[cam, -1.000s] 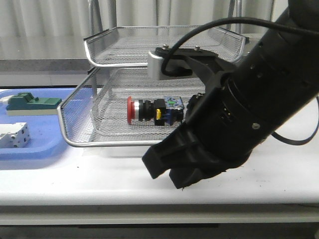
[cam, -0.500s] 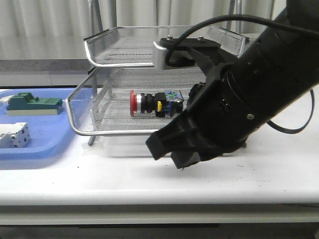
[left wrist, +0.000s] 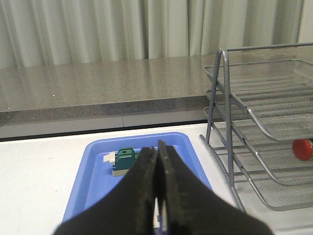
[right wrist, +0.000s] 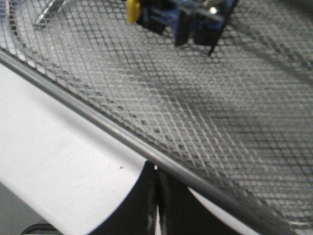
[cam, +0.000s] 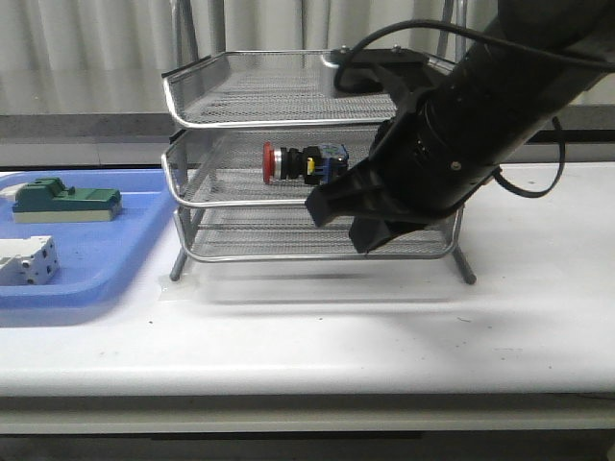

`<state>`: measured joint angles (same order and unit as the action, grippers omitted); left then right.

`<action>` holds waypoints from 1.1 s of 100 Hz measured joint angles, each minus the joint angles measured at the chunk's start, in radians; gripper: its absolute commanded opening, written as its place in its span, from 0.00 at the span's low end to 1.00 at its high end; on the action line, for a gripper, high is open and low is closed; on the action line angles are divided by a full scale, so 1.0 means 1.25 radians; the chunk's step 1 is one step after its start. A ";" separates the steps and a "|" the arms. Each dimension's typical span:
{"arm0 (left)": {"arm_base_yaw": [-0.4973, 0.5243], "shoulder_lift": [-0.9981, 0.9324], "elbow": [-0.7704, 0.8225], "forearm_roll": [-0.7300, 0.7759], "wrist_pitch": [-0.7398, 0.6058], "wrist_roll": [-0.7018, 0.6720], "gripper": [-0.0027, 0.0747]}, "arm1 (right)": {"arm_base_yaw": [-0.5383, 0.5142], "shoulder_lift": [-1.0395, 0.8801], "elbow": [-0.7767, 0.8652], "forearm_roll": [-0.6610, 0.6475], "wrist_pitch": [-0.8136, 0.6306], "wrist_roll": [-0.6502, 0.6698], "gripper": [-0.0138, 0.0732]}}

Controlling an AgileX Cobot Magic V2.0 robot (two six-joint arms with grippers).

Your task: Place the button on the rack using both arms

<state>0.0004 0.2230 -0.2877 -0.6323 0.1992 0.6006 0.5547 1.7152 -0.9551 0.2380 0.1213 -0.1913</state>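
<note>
Looking over the front camera, I see the button (cam: 298, 162) lying on its side on the middle tier of the rack (cam: 252, 113), red head pointing toward the blue tray (cam: 86, 280) side, yellow and blue rear block toward the right arm (cam: 480, 115). It rests on the mesh, free of any gripper.

Right gripper (cam: 357, 216): I read it as hanging in front of the rack's right half, level with the middle and bottom tiers, fingers angled down toward the table (cam: 307, 336). In the right wrist view the two fingertips (right wrist: 157, 205) are pressed together with nothing between them, sitting just outside the rim wire of a mesh tier. The button's rear block (right wrist: 181, 14) shows at the far edge of that view, on the mesh and apart from the fingers.

Left gripper (left wrist: 157, 161): I cannot see it in the front view. In the left wrist view its fingers are closed flat against each other, empty, held above the blue tray. The green block (left wrist: 125, 160) lies in the tray just beyond the tips. The rack stands beside the tray, and the red head of the button (left wrist: 303, 149) shows through its side on a lower tier.

On the tray in the front view I note the green block (cam: 65, 201) toward the back and the white-grey terminal block (cam: 27, 261) nearer the front, apart from each other.
</note>
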 measured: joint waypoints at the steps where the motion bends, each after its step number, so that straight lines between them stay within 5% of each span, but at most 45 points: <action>1: 0.000 0.000 0.000 0.000 0.000 0.000 0.01 | -0.001 0.000 0.000 0.000 -0.001 0.000 0.09; 82: 0.000 0.000 0.000 0.000 0.000 0.000 0.01 | -0.022 -0.170 -0.002 -0.005 0.131 0.000 0.09; 110: 0.000 0.000 0.000 0.000 0.000 0.000 0.01 | -0.147 -0.347 0.080 -0.005 0.175 0.000 0.09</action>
<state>0.0004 0.2230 -0.2877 -0.6323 0.1992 0.6006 0.3710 1.2814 -0.8557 0.2320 0.3395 -0.1913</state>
